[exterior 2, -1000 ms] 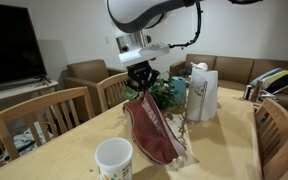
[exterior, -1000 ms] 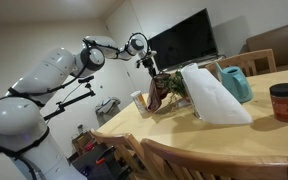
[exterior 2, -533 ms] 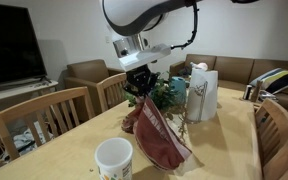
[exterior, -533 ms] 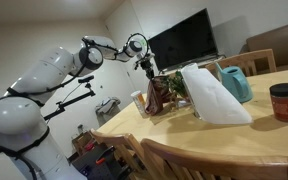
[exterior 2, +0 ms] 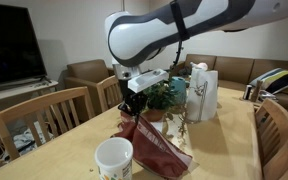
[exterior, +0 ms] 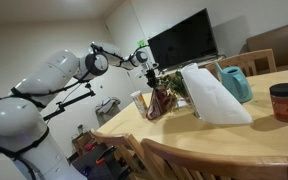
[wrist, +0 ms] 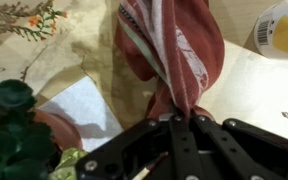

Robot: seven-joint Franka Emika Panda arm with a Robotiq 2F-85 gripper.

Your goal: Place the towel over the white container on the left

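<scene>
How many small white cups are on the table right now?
1. The white container stands at the table edge, beside the towel hanging from the hand; more could hide behind the plant.

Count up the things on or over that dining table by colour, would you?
White: 3, the white container, the big slanted object and the sheet by the plant pot.
Dark red: 2, the towel and the jar.
Green: 1, the plant.
Teal: 1, the jug.
Total: 7.
</scene>
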